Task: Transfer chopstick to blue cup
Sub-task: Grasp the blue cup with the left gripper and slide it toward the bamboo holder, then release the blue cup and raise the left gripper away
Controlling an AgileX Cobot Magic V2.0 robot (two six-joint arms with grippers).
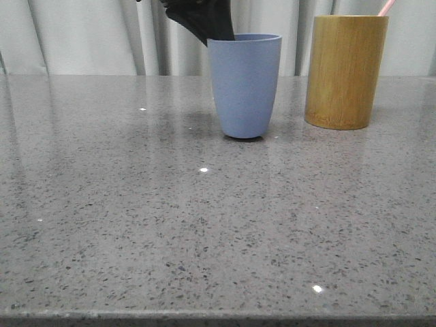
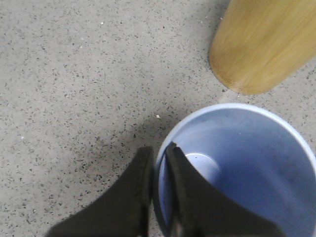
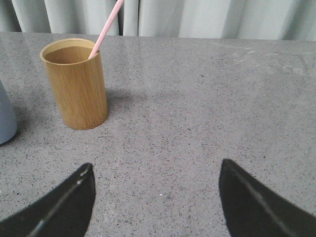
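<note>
The blue cup (image 1: 244, 85) stands upright mid-table; it also shows in the left wrist view (image 2: 242, 168), and its edge in the right wrist view (image 3: 6, 118). My left gripper (image 2: 159, 153) is shut on the cup's rim, one finger inside, one outside; in the front view it (image 1: 204, 24) reaches down behind the rim. A pale pink chopstick (image 3: 104, 27) leans in the tan bamboo holder (image 3: 76, 84); its tip shows in the front view (image 1: 386, 7). My right gripper (image 3: 155, 173) is open and empty above the table, well short of the holder.
The bamboo holder (image 1: 345, 71) stands just right of the blue cup, also in the left wrist view (image 2: 264, 44). The speckled grey stone tabletop (image 1: 204, 225) runs to a front edge. Pale curtains (image 1: 82, 34) hang behind.
</note>
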